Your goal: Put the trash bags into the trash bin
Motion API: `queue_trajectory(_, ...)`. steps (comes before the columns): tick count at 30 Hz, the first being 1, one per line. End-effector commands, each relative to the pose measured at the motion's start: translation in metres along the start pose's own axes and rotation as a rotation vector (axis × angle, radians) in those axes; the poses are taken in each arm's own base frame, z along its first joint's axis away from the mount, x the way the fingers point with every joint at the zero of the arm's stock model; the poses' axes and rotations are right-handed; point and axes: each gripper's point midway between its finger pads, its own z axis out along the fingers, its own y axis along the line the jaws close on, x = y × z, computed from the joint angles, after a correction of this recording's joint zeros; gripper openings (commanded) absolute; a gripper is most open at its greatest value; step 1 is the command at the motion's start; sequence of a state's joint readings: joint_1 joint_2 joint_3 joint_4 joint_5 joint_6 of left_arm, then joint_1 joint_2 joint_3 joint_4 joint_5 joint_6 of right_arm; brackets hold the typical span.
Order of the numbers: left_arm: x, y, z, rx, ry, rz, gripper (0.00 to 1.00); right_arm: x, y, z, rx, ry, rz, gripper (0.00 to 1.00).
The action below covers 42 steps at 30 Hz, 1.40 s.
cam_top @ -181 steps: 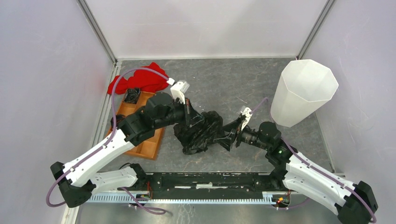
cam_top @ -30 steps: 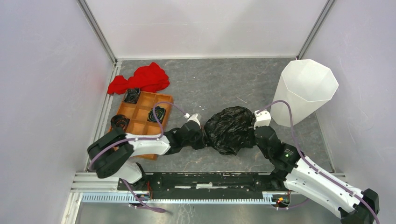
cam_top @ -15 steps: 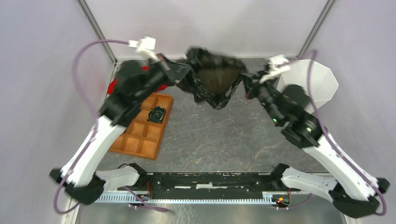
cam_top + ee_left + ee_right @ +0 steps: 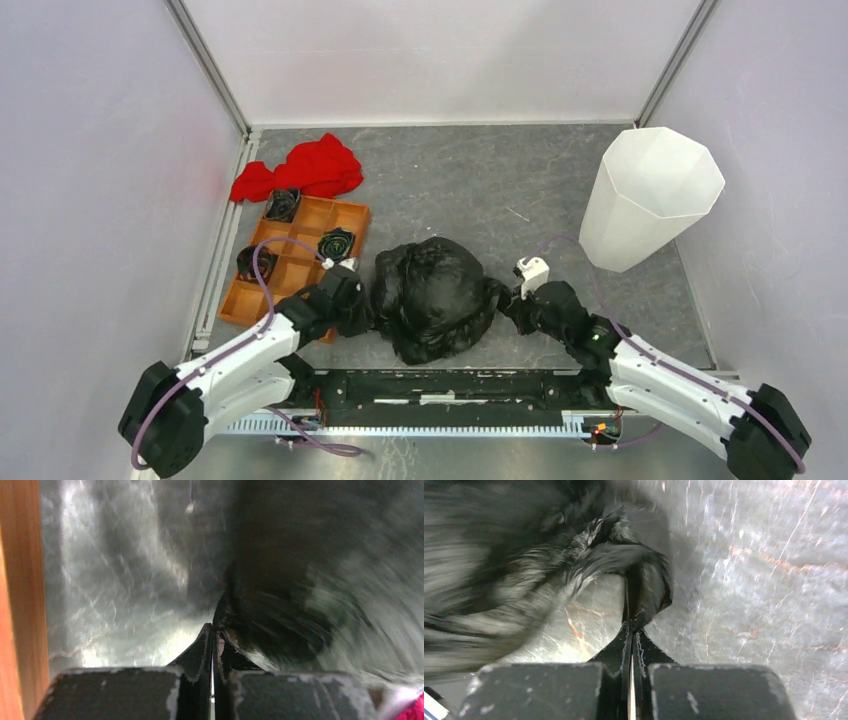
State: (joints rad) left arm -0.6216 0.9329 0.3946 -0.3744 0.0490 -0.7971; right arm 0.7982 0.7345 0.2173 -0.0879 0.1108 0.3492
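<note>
A glossy black trash bag (image 4: 435, 297) lies puffed up on the table between my two arms, near the front. My left gripper (image 4: 366, 308) is shut on the bag's left edge, and in the left wrist view the film (image 4: 280, 595) runs straight out of the closed fingertips (image 4: 206, 635). My right gripper (image 4: 503, 303) is shut on the right edge, a pinched fold of the bag (image 4: 644, 587) rising from its tips. The white faceted trash bin (image 4: 650, 195) stands upright at the back right, apart from both grippers.
An orange compartment tray (image 4: 290, 275) with black coiled items sits left of the bag, against my left arm; its wall (image 4: 20, 605) fills the left wrist view's left side. A red cloth (image 4: 305, 168) lies behind it. Walls close in on three sides.
Half a second ago both arms held the bag stretched high toward the back wall. Now they have swung down and forward, and the bag rests billowed on the table near the front.
</note>
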Motion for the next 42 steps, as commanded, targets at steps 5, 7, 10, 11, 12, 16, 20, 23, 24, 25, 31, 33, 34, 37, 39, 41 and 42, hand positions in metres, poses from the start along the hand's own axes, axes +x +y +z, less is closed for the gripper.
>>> queue_trajectory(5,-0.117,-0.142,-0.125,0.402,-0.327,0.133,0.02,-0.215,0.042,-0.091,-0.068,-0.447,-0.062,0.01)
queue_trajectory(7,-0.149,-0.174,-0.178,0.473,-0.442,0.180,0.02,-0.250,0.049,-0.118,-0.079,-0.512,-0.082,0.01)
queue_trajectory(10,-0.166,-0.181,-0.214,0.495,-0.546,0.186,0.02,-0.264,0.049,-0.138,-0.084,-0.578,-0.075,0.01)
queue_trajectory(11,-0.166,-0.174,-0.213,0.474,-0.561,0.171,0.02,-0.255,0.045,-0.133,-0.072,-0.573,-0.065,0.01)
queue_trajectory(12,-0.162,-0.164,-0.200,0.439,-0.549,0.150,0.02,-0.236,0.035,-0.119,-0.033,-0.534,-0.043,0.01)
queue_trajectory(16,-0.108,-0.099,-0.107,0.211,-0.313,0.047,0.02,-0.118,-0.002,-0.056,0.106,-0.222,0.029,0.00)
queue_trajectory(20,-0.063,-0.054,-0.070,0.072,-0.151,0.040,0.02,-0.050,0.010,-0.039,-0.011,-0.088,0.066,0.00)
queue_trajectory(23,-0.082,-0.068,-0.096,0.126,-0.240,0.079,0.02,-0.073,0.028,-0.057,-0.115,-0.160,0.049,0.00)
queue_trajectory(24,-0.093,-0.078,-0.110,0.154,-0.281,0.096,0.02,-0.091,0.033,-0.068,-0.129,-0.193,0.045,0.00)
queue_trajectory(25,-0.105,-0.091,-0.127,0.189,-0.325,0.118,0.02,-0.113,0.038,-0.081,-0.144,-0.236,0.038,0.00)
queue_trajectory(31,-0.162,-0.141,-0.228,0.318,-0.562,0.165,0.02,-0.221,0.036,-0.149,-0.063,-0.444,0.045,0.00)
queue_trajectory(33,-0.168,-0.138,-0.239,0.300,-0.598,0.132,0.02,-0.222,0.022,-0.144,0.026,-0.432,0.045,0.00)
queue_trajectory(34,-0.167,-0.132,-0.235,0.278,-0.594,0.115,0.02,-0.215,0.016,-0.136,0.064,-0.400,0.041,0.00)
queue_trajectory(37,-0.144,-0.100,-0.190,0.145,-0.475,0.076,0.02,-0.157,0.005,-0.091,0.114,-0.213,0.024,0.00)
queue_trajectory(39,-0.114,-0.067,-0.146,0.022,-0.346,0.057,0.02,-0.105,0.001,-0.066,0.111,-0.075,0.015,0.00)
queue_trajectory(41,-0.087,-0.050,-0.118,-0.013,-0.239,0.044,0.02,-0.069,0.006,-0.056,0.056,0.025,0.008,0.00)
queue_trajectory(42,-0.076,-0.046,-0.111,-0.011,-0.202,0.043,0.02,-0.059,0.016,-0.054,-0.006,0.055,0.007,0.00)
